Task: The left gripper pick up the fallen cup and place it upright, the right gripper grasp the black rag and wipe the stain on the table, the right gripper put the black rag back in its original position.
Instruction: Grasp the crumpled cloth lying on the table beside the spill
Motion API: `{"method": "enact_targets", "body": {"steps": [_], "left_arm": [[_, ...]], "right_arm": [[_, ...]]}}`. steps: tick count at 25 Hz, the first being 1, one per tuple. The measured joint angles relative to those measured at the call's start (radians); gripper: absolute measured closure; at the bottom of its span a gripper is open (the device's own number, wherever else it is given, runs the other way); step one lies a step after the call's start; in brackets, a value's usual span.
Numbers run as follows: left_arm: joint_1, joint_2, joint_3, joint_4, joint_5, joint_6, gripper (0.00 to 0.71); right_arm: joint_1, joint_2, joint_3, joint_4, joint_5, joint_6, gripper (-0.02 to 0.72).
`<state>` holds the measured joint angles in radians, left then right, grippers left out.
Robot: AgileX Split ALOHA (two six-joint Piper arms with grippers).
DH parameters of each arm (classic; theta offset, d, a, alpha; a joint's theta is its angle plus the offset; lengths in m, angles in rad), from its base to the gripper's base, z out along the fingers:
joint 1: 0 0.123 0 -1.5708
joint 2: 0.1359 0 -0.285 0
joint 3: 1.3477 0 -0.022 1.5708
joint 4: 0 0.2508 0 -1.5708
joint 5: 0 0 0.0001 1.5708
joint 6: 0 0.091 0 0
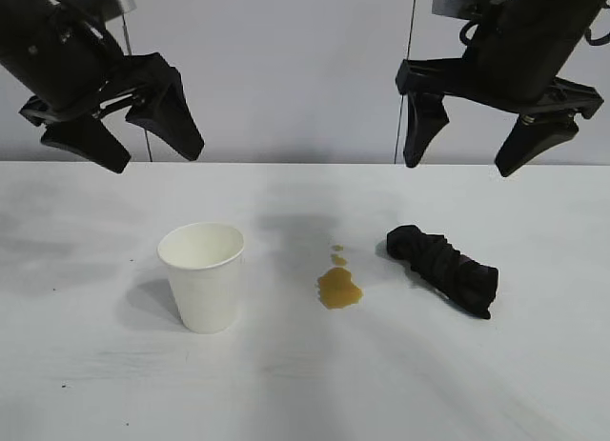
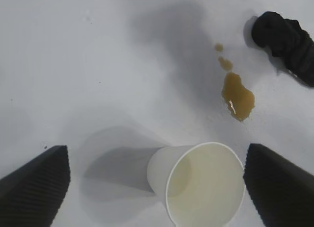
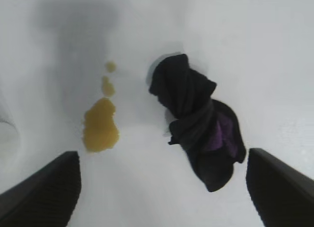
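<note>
Cup (image 1: 202, 274) stood upright below my open, empty left hand (image 1: 122, 136), so I hung the open right hand (image 1: 481, 144) above the rag (image 1: 443, 267) beside the stain (image 1: 338, 287).

Three cameras: one facing me across the table, one on each wrist.

The exterior view looks level-to-slightly-down at the table (image 1: 86, 384) from the front, both arms hanging at its top. My left wrist camera peers steeply down, close over the cup (image 2: 201, 185); the right one sits close above the rag (image 3: 198, 119). All three share the stain (image 1: 338, 289) and rag.
</note>
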<state>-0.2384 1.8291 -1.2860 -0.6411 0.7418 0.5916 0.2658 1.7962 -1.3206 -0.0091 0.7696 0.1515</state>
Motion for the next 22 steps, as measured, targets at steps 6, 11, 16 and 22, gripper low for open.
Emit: {"method": "enact_targets", "body": {"steps": [6, 11, 16, 22], "left_arm": [[0.000, 0.000, -0.001, 0.000, 0.013, -0.002, 0.017], [0.000, 0.000, -0.001, 0.000, 0.013, -0.003, 0.017], [0.000, 0.000, -0.001, 0.000, 0.013, -0.003, 0.017], [0.000, 0.000, -0.001, 0.000, 0.013, -0.003, 0.017]], "right_arm": [[0.000, 0.129, 0.000, -0.025, -0.075, 0.009, 0.089], [0.000, 0.214, 0.000, -0.025, -0.093, 0.009, 0.168], [0.000, 0.276, 0.000, -0.022, -0.121, 0.010, 0.292], [0.000, 0.302, -0.005, 0.009, -0.135, 0.012, 0.587]]}}
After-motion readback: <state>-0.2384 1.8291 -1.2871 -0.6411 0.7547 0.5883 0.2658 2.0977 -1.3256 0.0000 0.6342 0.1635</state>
